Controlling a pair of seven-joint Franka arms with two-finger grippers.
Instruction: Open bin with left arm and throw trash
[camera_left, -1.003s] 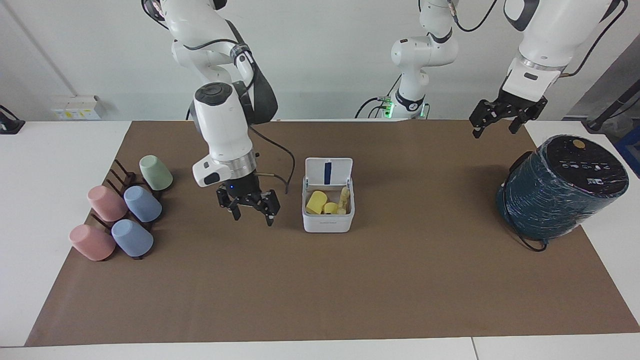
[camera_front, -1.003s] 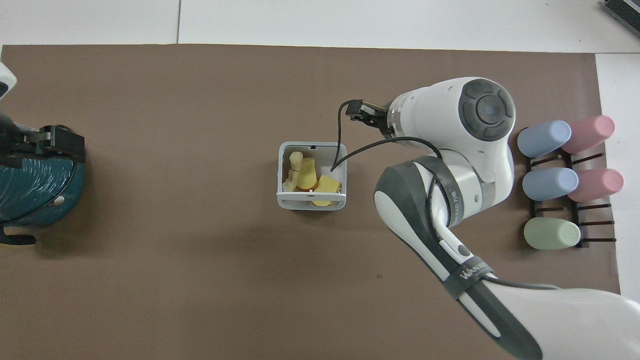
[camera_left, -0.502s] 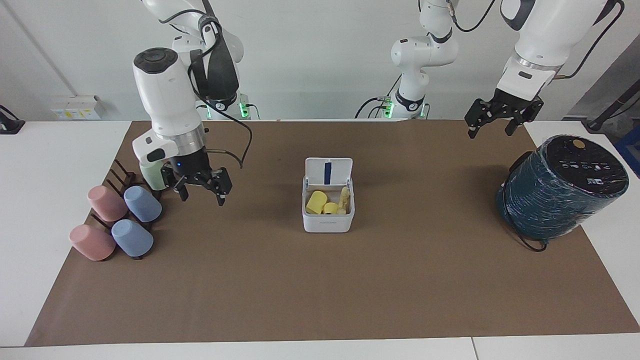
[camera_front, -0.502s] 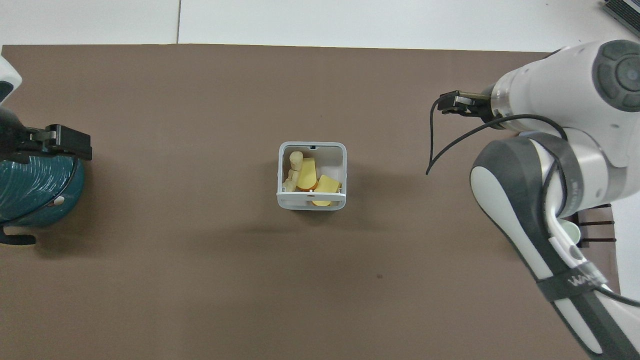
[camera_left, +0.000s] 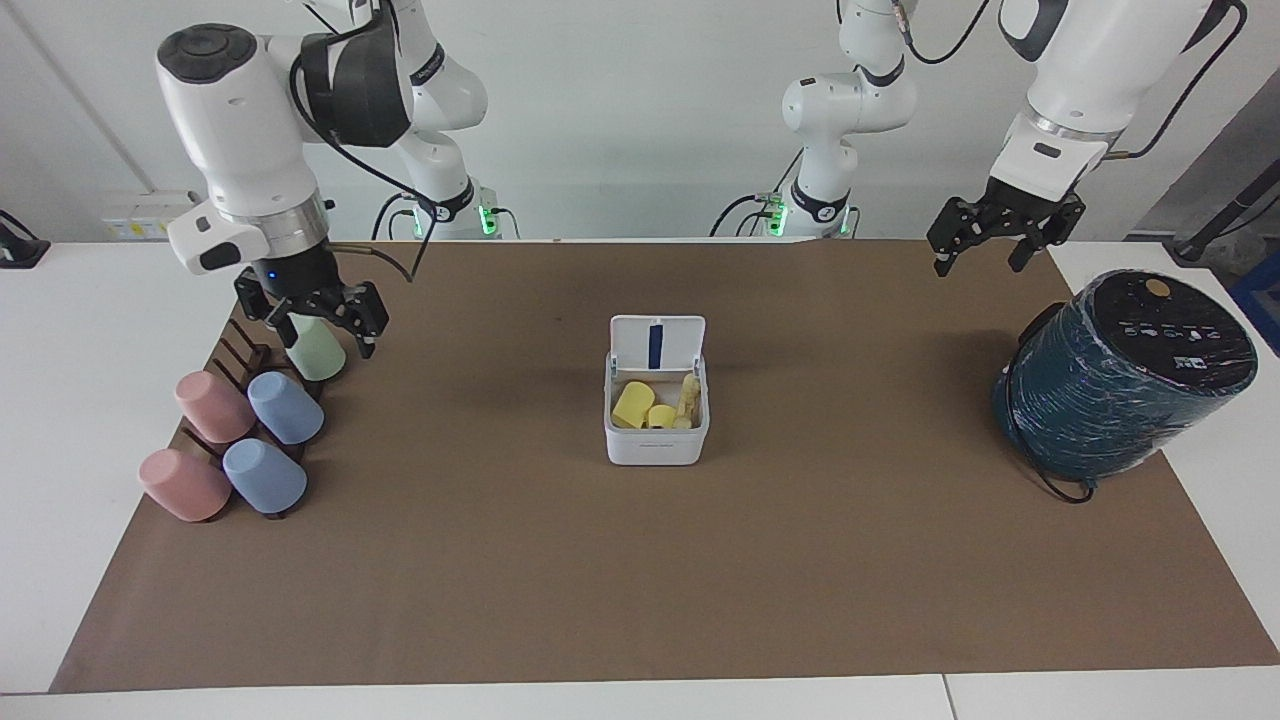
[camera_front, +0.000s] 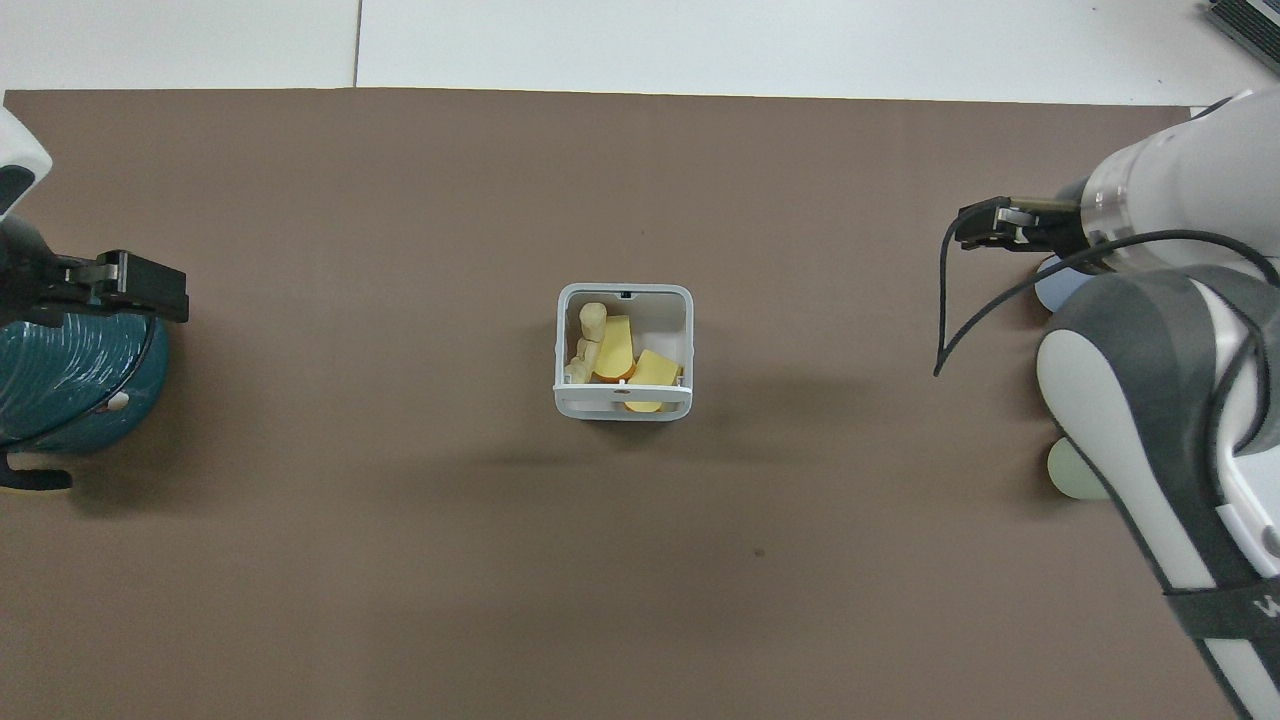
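The white bin (camera_left: 656, 441) stands mid-mat with its hinged lid (camera_left: 657, 344) raised upright, a blue strip on the lid's inner face. The trash lies inside it: a pale yellow block (camera_left: 633, 404), a smaller yellow block (camera_left: 661, 415) and a golden twisted piece (camera_left: 688, 396); from overhead the trash (camera_front: 615, 348) shows inside the bin's rim (camera_front: 622, 407). My left gripper (camera_left: 980, 262) hangs open and empty over the mat's edge by the teal cylinder. My right gripper (camera_left: 322, 337) is open and empty high beside the cup rack.
A big teal wrapped cylinder (camera_left: 1120, 375) leans at the left arm's end of the table. At the right arm's end, a dark rack (camera_left: 245, 352) holds pink cups (camera_left: 212, 405) and blue cups (camera_left: 285, 407). The brown mat (camera_left: 640, 580) covers the table.
My right arm has swung away from beside the bin toward the cup rack and risen. The left gripper has edged slightly toward the bin. The bin and trash have not moved.
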